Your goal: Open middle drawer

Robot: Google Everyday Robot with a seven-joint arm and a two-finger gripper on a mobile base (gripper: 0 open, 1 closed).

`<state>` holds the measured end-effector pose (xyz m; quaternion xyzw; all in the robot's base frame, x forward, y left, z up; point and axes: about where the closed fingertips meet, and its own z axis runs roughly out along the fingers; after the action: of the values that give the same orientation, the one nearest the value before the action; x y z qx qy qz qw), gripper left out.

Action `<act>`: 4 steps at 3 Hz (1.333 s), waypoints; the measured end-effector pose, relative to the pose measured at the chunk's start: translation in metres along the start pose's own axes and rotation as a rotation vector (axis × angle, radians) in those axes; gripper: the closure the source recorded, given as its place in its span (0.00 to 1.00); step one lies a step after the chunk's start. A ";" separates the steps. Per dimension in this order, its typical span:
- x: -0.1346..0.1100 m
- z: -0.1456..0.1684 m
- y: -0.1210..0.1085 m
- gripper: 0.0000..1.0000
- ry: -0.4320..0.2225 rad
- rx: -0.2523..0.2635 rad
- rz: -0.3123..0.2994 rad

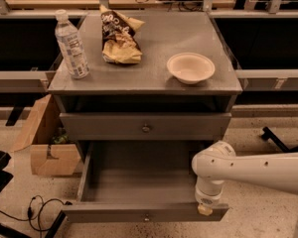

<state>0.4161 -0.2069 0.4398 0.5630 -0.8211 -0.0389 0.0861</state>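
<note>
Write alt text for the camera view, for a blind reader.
The robot's gripper sits at the front rim of the pulled-out middle drawer, near its right end. On the grey cabinet top are a water bottle, a snack bag and a bowl.
</note>
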 end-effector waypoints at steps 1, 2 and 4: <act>0.001 0.002 0.006 1.00 0.004 -0.024 -0.008; 0.000 0.001 0.003 1.00 0.004 -0.025 -0.008; -0.001 0.004 0.005 1.00 0.007 -0.050 -0.016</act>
<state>0.4112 -0.2041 0.4369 0.5673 -0.8150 -0.0581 0.1025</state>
